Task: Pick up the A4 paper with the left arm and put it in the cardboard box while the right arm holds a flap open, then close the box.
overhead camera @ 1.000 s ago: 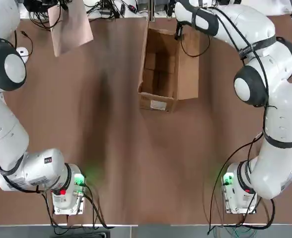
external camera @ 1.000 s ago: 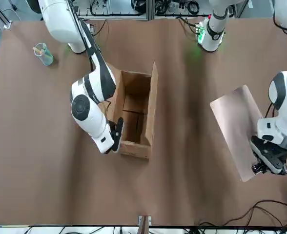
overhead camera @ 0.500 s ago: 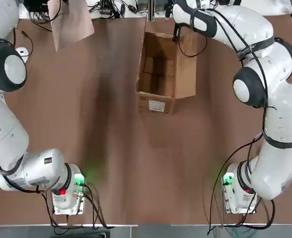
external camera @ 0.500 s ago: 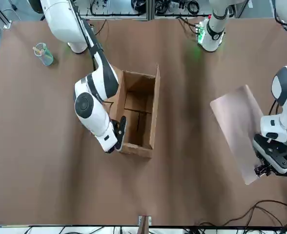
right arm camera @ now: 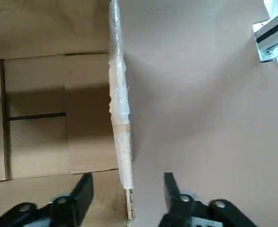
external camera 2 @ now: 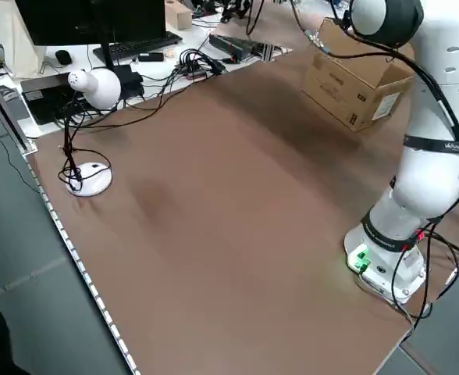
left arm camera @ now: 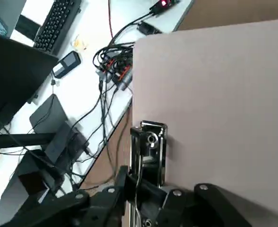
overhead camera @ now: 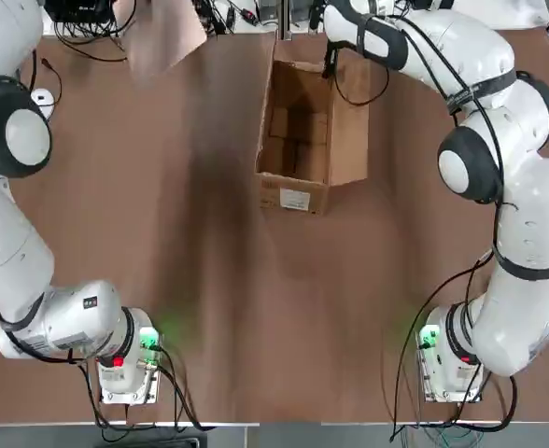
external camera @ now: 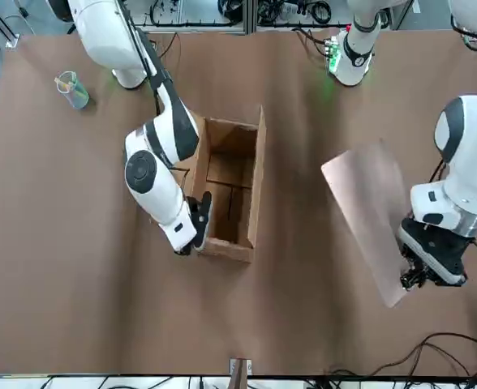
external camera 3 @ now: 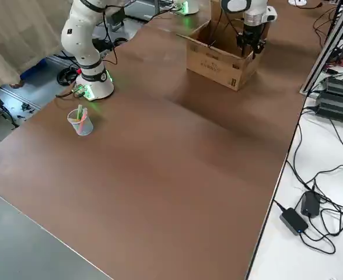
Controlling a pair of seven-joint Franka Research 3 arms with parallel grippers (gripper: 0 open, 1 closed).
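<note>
The cardboard box (overhead camera: 293, 131) stands open at the table's far middle, label end toward the bases, also seen from across (external camera: 230, 190). My right gripper (external camera: 198, 225) is at its far right corner. In the right wrist view the gripper (right arm camera: 127, 194) is open, its fingers (right arm camera: 84, 189) standing either side of a taped flap edge (right arm camera: 119, 123) without pinching it. The pale pink A4 paper (external camera: 364, 219) hangs tilted in the air at the far left (overhead camera: 162, 33). My left gripper (external camera: 423, 271) is shut on its metal clip (left arm camera: 148, 146).
A plastic cup (external camera: 72, 89) with sticks stands on the robot's right side of the table (external camera 3: 80, 121). A white desk lamp (external camera 2: 93, 86), keyboard and cables crowd the bench beyond the far edge. A long flap (external camera: 257, 182) stands upright on the box's left side.
The right gripper's fingers have opened off the flap edge. The box slid slightly to the left. The left arm has carried the paper toward the box.
</note>
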